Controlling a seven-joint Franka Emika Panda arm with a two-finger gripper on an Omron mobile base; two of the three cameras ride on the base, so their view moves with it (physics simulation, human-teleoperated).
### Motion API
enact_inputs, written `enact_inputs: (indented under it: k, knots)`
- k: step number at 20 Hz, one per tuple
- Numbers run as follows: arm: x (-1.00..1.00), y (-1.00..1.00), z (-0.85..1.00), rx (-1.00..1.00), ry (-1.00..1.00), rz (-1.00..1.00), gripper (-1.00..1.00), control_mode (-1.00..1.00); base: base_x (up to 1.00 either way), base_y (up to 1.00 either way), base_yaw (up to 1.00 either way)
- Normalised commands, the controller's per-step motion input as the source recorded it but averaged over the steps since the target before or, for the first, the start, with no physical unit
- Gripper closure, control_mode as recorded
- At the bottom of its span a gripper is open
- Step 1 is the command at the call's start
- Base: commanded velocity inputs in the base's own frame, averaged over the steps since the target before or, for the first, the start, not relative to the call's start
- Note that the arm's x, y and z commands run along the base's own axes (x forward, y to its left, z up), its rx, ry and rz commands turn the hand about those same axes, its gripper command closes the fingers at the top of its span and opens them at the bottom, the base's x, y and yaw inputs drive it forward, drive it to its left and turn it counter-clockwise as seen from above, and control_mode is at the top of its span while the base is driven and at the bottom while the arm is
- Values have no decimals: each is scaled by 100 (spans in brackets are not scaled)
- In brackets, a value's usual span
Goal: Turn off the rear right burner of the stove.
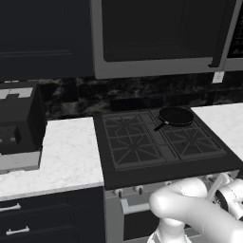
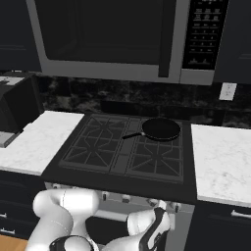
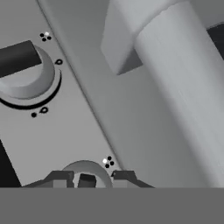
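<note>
The stove [image 1: 142,166] sits between two white countertops. Its rear right burner [image 2: 159,135] is at the stove's back corner, and a small frying pan [image 2: 161,129] sits on it. The knobs are on the stove's silver front, so the arm bends down there. The gripper [image 3: 91,177] has its jaws apart, one on each side of a round knob [image 3: 85,171], probably to turn it. Another knob [image 3: 24,72] sits beside it.

Marble counter [image 1: 71,156] — dark cabinets [image 1: 45,35]
</note>
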Motion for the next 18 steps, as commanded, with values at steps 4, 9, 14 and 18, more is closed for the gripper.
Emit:
enact_inputs:
  k: [4,9,14,18]
  knots:
    - [24,0,41,80,-1,-8,100,-100,0,0,0]
    - [49,0,54,71,0,-6,100,-100,0,0,0]
    - [64,-2,60,69,0,-9,100,-100,0,0,0]
    - [22,1,12,55,-6,-6,100,-100,0,0,0]
